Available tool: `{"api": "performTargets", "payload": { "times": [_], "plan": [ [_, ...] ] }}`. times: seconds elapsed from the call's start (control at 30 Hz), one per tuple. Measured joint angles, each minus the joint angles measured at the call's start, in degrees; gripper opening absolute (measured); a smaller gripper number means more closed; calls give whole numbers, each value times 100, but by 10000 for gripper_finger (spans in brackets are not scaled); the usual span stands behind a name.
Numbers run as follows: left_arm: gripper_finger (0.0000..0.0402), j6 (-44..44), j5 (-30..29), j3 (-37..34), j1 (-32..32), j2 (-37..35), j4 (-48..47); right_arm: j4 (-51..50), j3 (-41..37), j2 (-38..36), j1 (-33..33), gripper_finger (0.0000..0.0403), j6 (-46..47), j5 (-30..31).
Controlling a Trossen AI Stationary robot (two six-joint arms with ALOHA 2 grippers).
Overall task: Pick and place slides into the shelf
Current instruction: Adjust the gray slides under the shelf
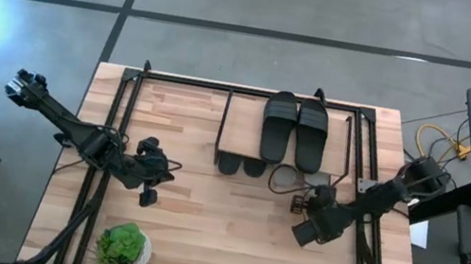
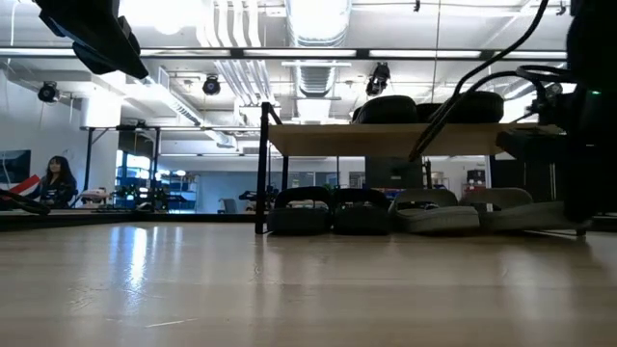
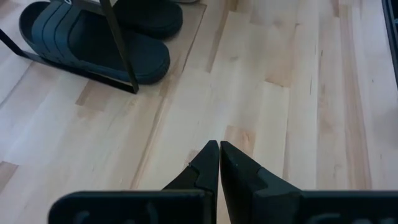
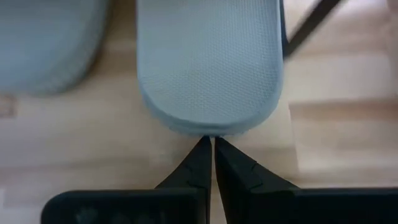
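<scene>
Shelf (image 1: 242,123) at the far middle of the table (image 1: 198,241), seen from above, with all sandals already on or under it. One black pair (image 1: 294,129) lies side by side on the shelf's wooden top board. A second dark pair (image 2: 331,211) sits under the board at the shelf's left end, heels just showing past the front edge. The light grey pair (image 2: 453,214) lies under the board to the right of the dark pair, heels toward the front of the table.

Right gripper (image 4: 208,144): fingers pressed together, holding nothing, tips touching or just short of the heel of one light grey sandal (image 4: 210,62). The closed tips likely serve as a pusher, nudging that sandal deeper under the shelf so its heel lines up with its partner.

Left gripper (image 3: 219,148): fingers pressed together and empty, hanging over bare table in front of and to the left of the shelf, well apart from it; this arm appears to be waiting. A potted plant (image 1: 121,247) stands at the near left, far from the shelf and not involved.

Judged stage: placing is nearly complete; only final straightening seems to remain.
</scene>
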Motion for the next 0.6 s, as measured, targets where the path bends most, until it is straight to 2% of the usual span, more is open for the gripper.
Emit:
{"api": "performTargets", "payload": {
  "times": [0.13,0.37,0.6],
  "plan": [
    [0,-4,0,-22,2,0,10,1,-79,-128,-261,12,-236,346],
    [0,-30,1,-37,2,0,14,337,-97,-133,-767,12,-1241,389],
    [0,-302,4,-36,2,16,28,860,142,-143,-602,12,-1469,289]
  ]
}}
